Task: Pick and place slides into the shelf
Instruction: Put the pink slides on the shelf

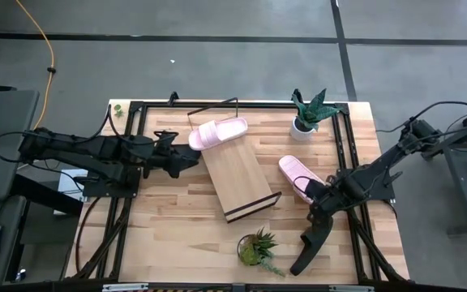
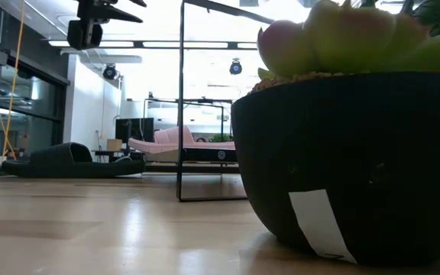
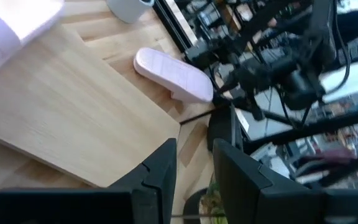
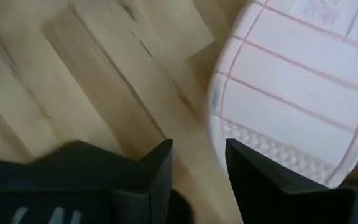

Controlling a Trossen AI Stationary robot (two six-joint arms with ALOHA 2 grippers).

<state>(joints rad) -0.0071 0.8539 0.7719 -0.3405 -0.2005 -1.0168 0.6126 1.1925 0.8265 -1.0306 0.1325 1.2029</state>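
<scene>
Both arms hang over the table in the high view. Left gripper (image 1: 191, 160) sits at the shelf (image 1: 235, 180) edge, just below the pink slide (image 1: 217, 132) lying on the shelf's upper end. Right gripper (image 1: 308, 191) is at the second pink slide (image 1: 295, 173), which lies on the tabletop (image 1: 177, 219) right of the shelf; contact can't be told. A black slide (image 1: 313, 240) lies near the right front edge. Only three slides visible; fourth not found. Judged: one of four placed, three left.

Low view: black plant pot (image 2: 350, 160) fills the foreground. Behind it, the shelf's wire frame (image 2: 182, 99), a pink slide (image 2: 170, 140) up on the shelf, a black slide (image 2: 67, 160) flat on the table far left. Left gripper readable at the top edge, left of centre.

Left wrist view: fingers (image 3: 160, 171) narrowly apart, nothing between them, over the shelf board (image 3: 61, 106); the loose pink slide (image 3: 174, 73) lies beyond.

Right wrist view: fingers (image 4: 157, 171) narrowly apart, empty, pink slide's ribbed sole (image 4: 303, 93) just past the tips. Judged: grasp not yet made.
</scene>
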